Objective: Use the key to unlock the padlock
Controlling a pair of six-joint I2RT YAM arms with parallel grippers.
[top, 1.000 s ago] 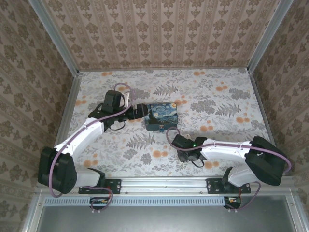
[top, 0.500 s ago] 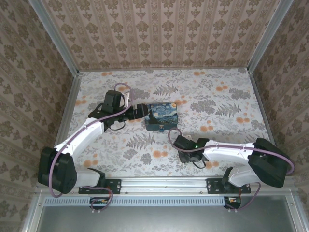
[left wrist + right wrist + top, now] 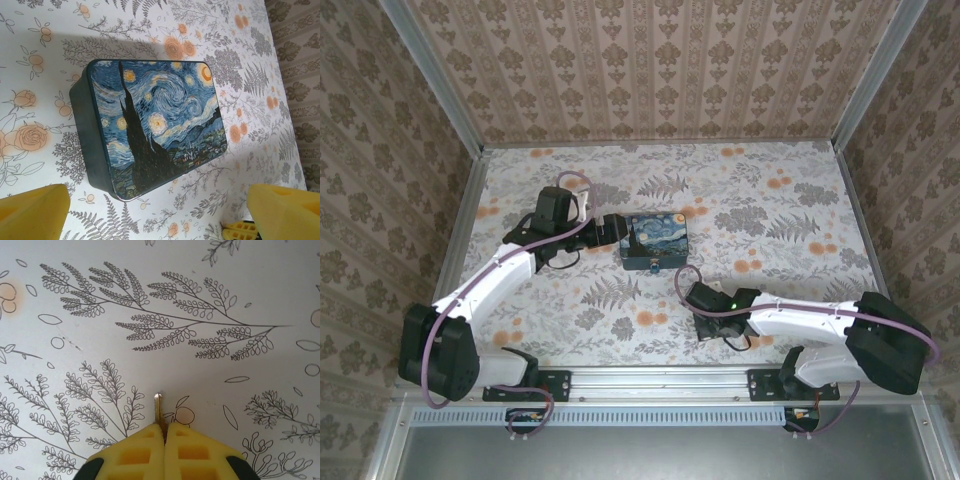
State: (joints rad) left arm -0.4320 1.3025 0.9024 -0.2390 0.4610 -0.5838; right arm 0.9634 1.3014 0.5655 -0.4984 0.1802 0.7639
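The right claw (image 3: 164,432) was clenched on the key (image 3: 158,407). Its two yellow fingers (image 3: 135,452) were pressed flat together, and only the thin metal tip of the key poked out ahead of them. Below that tip lay bare desk (image 3: 210,285), white with printed fern sprays and orange blossoms; whether the tip touched the surface could not be told.

From above, the right claw (image 3: 688,290) sat low over the desk (image 3: 770,190), pointing almost straight down. The box (image 3: 656,241) painted with a starry night lay ahead of it and a little to its left, near but apart. The padlock (image 3: 651,267) showed as a tiny dark bluish speck against the box wall that faced this claw, too small to make out its shackle.

The left claw (image 3: 613,232) was released, its fingers spread wide just beside the box's other end. In its own wrist camera, the left claw (image 3: 157,196) had one yellow finger (image 3: 32,212) at each lower corner. The box (image 3: 155,125) lay lid up just ahead of the gap between them, its dark rim clear of both fingers.
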